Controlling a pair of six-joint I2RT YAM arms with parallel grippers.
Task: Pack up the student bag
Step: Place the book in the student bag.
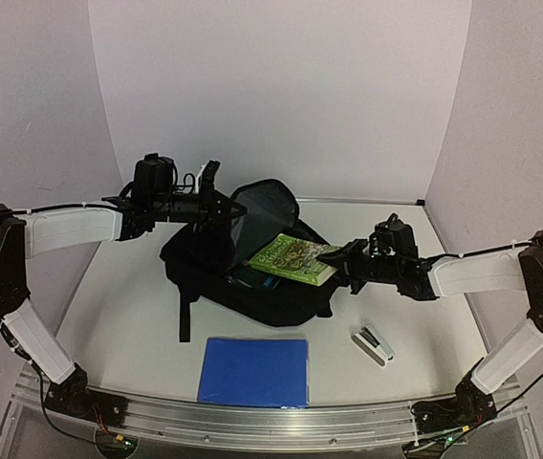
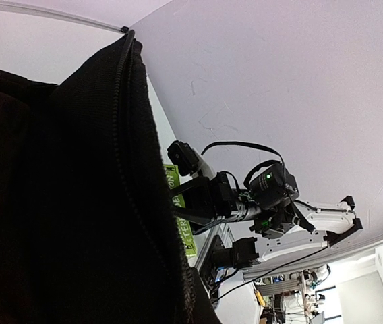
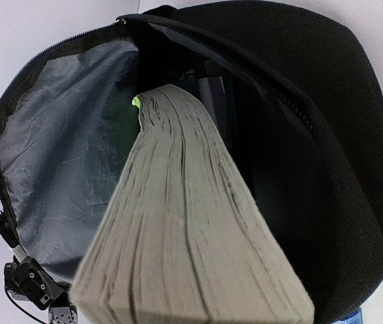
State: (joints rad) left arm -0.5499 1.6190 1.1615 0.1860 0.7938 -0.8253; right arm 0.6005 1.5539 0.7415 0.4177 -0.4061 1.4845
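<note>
The black student bag [image 1: 238,287] lies in the middle of the table with its opening facing right. My left gripper [image 1: 216,203] is shut on the bag's flap [image 1: 264,206] and holds it raised; black fabric [image 2: 56,202] hides its fingers in the left wrist view. My right gripper [image 1: 341,256] is shut on a green book [image 1: 293,258], held tilted with its far end over the bag's mouth. In the right wrist view the book's page edge [image 3: 191,229] points into the opening with grey lining [image 3: 63,169]. The book's green cover [image 2: 178,209] shows in the left wrist view.
A blue flat notebook [image 1: 254,371] lies near the front edge, before the bag. A small black-and-white stapler [image 1: 372,344] lies to its right. Something dark teal [image 1: 255,279] shows inside the bag under the book. White walls enclose the table.
</note>
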